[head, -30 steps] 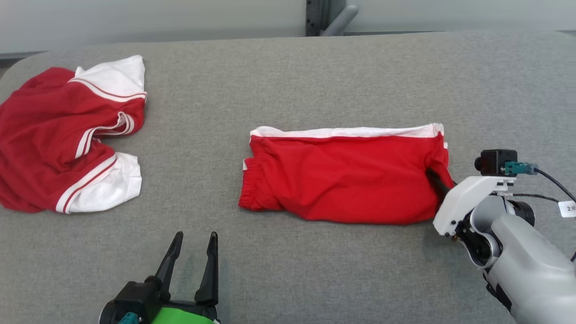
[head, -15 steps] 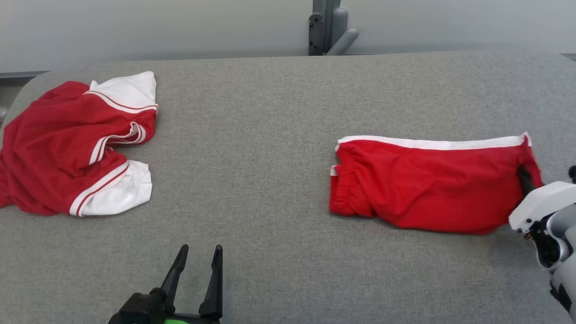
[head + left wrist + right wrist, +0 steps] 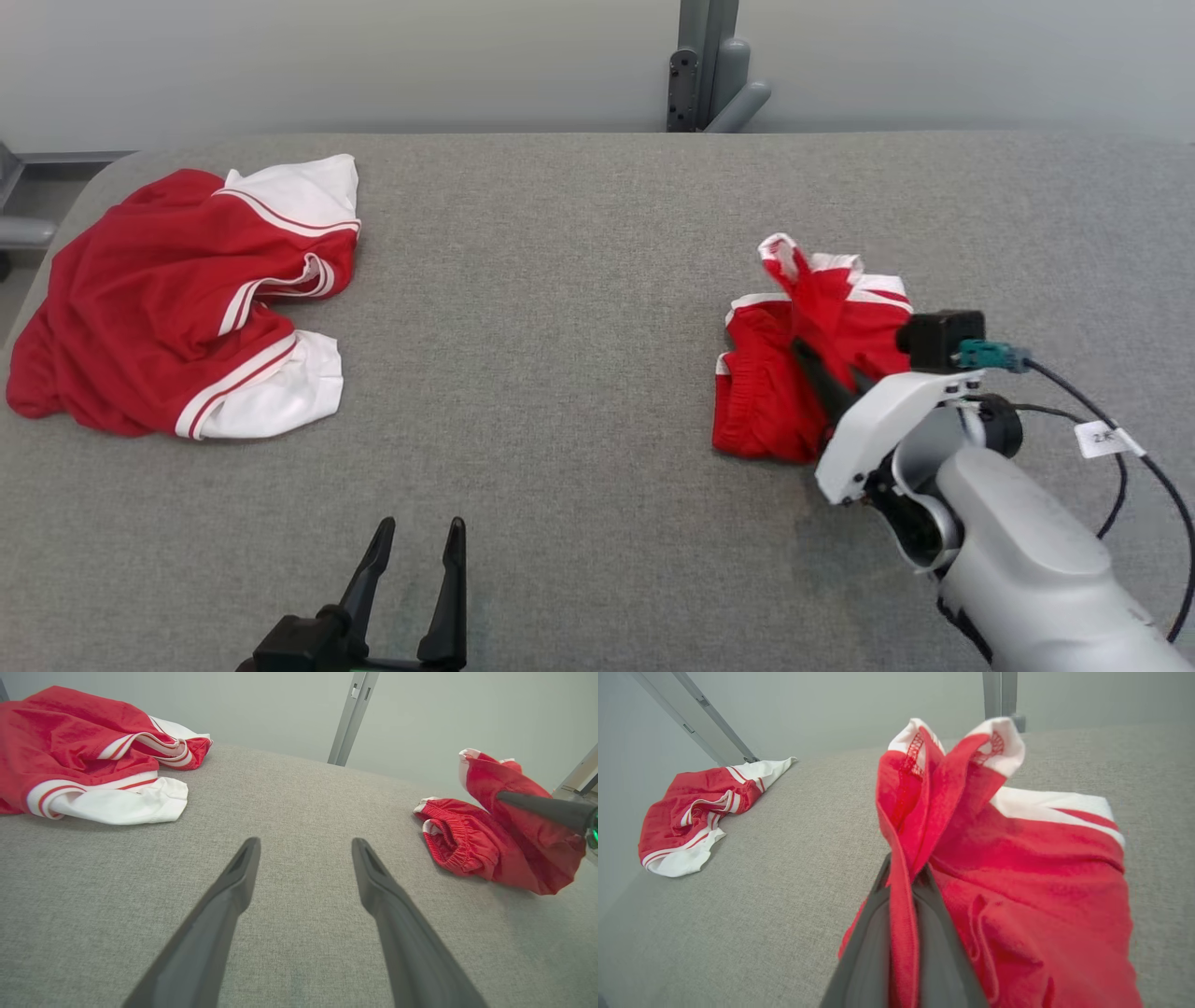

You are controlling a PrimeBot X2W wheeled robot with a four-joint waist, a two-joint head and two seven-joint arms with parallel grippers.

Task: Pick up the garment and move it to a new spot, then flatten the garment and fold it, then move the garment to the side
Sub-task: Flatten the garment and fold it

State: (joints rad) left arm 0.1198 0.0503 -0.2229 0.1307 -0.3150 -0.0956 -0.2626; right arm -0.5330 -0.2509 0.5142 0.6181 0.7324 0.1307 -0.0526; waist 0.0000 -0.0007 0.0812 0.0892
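Garments: two. Red shorts (image 3: pixel 770 415), right part of the grey table (image 3: pixel 560 327): flat a moment ago, now bunched, one end lifted by the right gripper (image 3: pixel 805 353), clenched on cloth. Red-and-white garment (image 3: pixel 159 299), far left, unchanged. Left gripper (image 3: pixel 420 532): spread, empty.

Our left gripper (image 3: pixel 306 845) points across the grey table (image 3: pixel 289 807), fingers spread wide. At upper left we see a crumpled red-and-white garment (image 3: pixel 79 760) lying on it. At right, the right gripper (image 3: pixel 507 799) holds a fold of the red shorts (image 3: pixel 472 844) raised off the table
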